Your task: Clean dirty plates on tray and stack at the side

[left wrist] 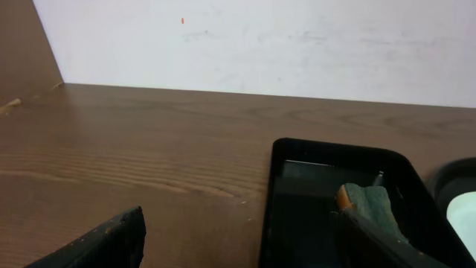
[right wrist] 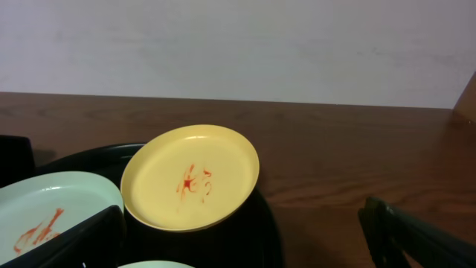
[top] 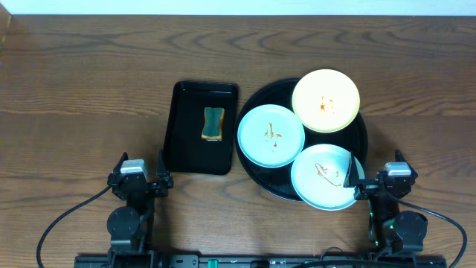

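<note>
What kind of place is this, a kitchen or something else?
Likely a robot test bench, not a kitchen: wooden table, plain white wall, and sauce-smeared plates staged on a round black tray.

A brown wooden table [top: 74, 89] fills the frame. Just left of centre on it sits a glossy rectangular black tray [top: 181, 152] with a raised rim. A green sponge [top: 213, 123] with an orange edge lies in its middle. A pale wall [left wrist: 260, 45] stands behind the table's far edge.

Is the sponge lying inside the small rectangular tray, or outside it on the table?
Inside. The overhead view shows the sponge wholly within the rim of the rectangular tray.
</note>
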Controlling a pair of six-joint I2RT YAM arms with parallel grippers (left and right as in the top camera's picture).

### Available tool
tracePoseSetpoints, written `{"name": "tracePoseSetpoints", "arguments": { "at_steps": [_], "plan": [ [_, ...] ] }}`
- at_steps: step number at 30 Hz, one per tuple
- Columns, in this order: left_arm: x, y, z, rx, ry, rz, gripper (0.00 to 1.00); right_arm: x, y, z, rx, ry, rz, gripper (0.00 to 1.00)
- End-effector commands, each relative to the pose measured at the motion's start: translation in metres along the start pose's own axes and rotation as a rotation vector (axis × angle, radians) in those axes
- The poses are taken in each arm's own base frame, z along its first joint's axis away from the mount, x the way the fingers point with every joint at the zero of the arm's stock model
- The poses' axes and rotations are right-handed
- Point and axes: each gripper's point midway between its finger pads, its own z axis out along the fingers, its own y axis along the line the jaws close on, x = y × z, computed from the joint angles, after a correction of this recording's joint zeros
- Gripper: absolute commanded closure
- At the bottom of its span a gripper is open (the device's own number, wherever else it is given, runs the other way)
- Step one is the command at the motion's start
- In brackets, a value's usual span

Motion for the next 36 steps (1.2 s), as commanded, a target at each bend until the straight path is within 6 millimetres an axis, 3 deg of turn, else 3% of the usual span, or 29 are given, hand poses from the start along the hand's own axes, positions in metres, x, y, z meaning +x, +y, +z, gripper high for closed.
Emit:
{"name": "tracePoseSetpoints", "arguments": {
  "at_steps": [1,12,20,29,36],
  "plan": [
    [0.017,0.009,0.001,-0.05,0.056,0.018,0.19,0.001,0.004,0.0,-0.016,0.003,-0.012,0.01],
    [0.02,0.012,-0.002,-0.069,0.12,-0.006,0.19,-0.002,0.003,-0.001,-0.014,0.01,-0.003,0.01],
    [0.002,0.013,0.006,-0.097,0.228,-0.085,0.19,-0.008,-0.007,-0.003,0.046,0.135,0.099,0.01],
    [-0.038,0.001,0.031,-0.065,0.431,-0.075,0.19,-0.037,0.002,0.019,0.0,0.33,0.205,0.01],
    [-0.04,-0.023,0.043,0.042,0.676,-0.101,0.19,-0.028,0.012,0.039,-0.045,0.618,0.209,0.01]
  ]
}}
